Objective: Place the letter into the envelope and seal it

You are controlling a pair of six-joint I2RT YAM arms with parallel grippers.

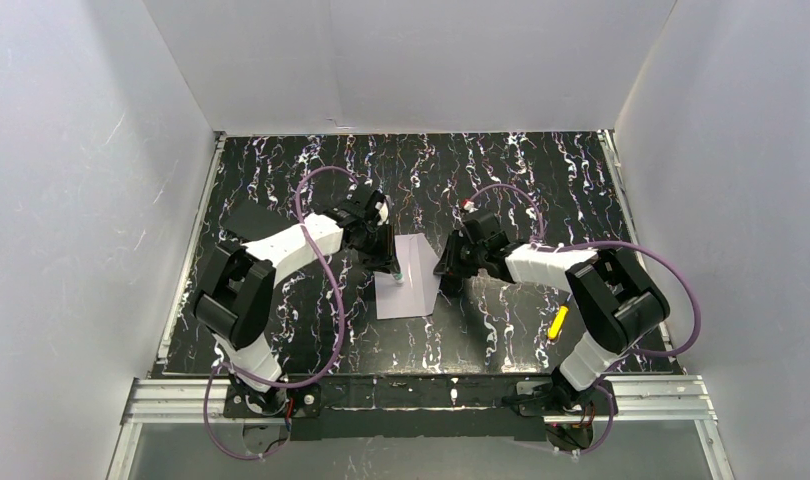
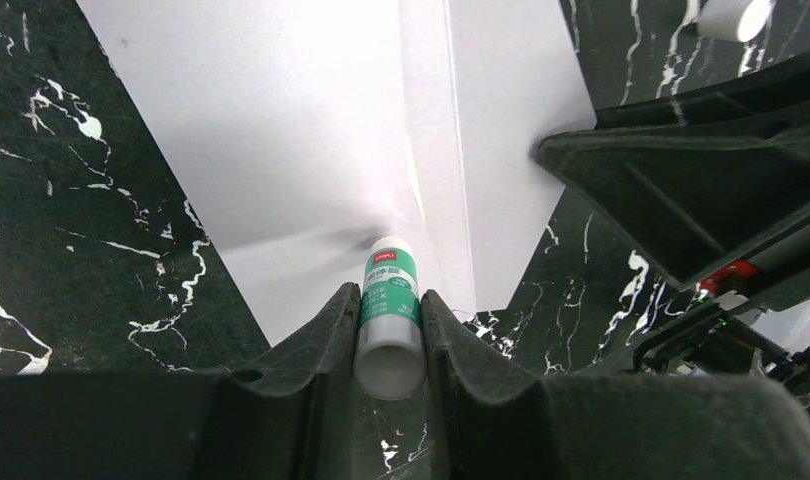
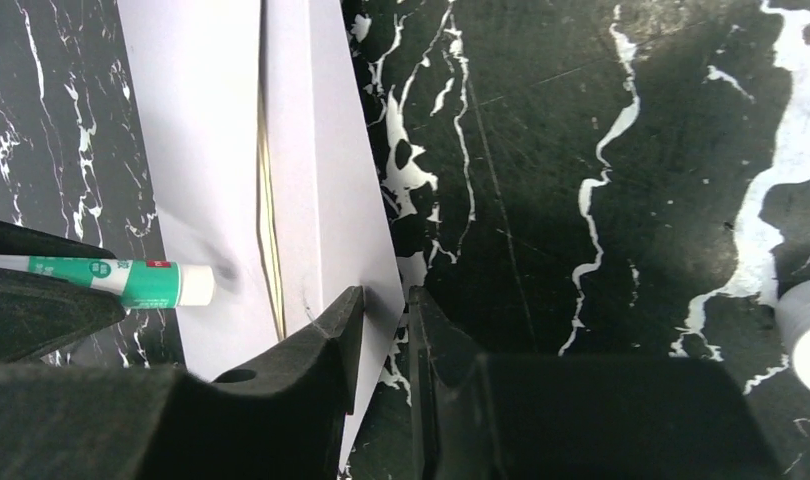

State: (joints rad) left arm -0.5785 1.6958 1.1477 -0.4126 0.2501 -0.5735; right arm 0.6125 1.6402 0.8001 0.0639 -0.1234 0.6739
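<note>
Both pinching: left gripper (image 2: 389, 298) on a green-and-white plastic glue stick (image 2: 389, 318), tip at the pale lavender paper envelope (image 2: 281, 130) just past the fingertips (image 2: 331, 320); right gripper (image 3: 384, 300) on its lifted flap (image 3: 331, 180). Tucked inside, beside those fingers (image 3: 331, 335), tan paper letter (image 3: 272, 230). Thin, floppy, easily creased: hold edges softly.

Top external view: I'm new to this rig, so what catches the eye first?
The pale envelope at the centre of the black marbled table, both arms meeting over it. The left gripper holds a green-and-white glue stick, tip on the paper; the right gripper pinches the flap's edge. A small yellow object lies beside the right arm.
</note>
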